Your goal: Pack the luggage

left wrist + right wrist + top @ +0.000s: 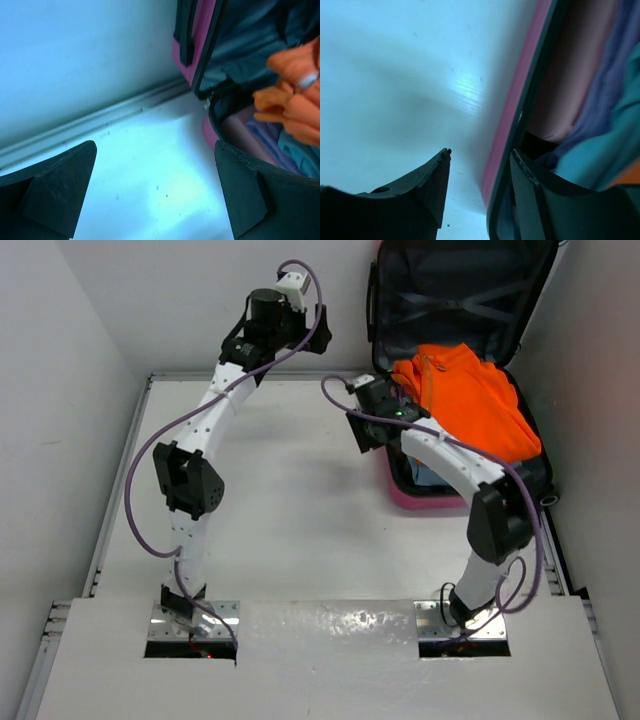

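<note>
Right pincer: the right pincer (481, 152) has its two black fingers (420, 195) apart. They stand on the two sides of the left rim of the large hard-shell suitcase with pink shell and dark grey lining (455, 295). One finger is outside, over the white table (290, 500), and the other is inside the shell. A gap shows between the outer finger and the rim.
Left pincer: the left pincer (155, 187) is wide apart and holds nothing. It hangs over the table near the far wall (200, 300). The suitcase is to its right and does not touch it.
Suitcase: it lies open at the far right of the table. Its lid, with crossed straps, stands up at the wall.
Contents: a bright orange cloth garment (470, 400) is heaped on top in the lower half. A purple cloth (605, 85) and a teal cloth (605, 150) lie under it.
</note>
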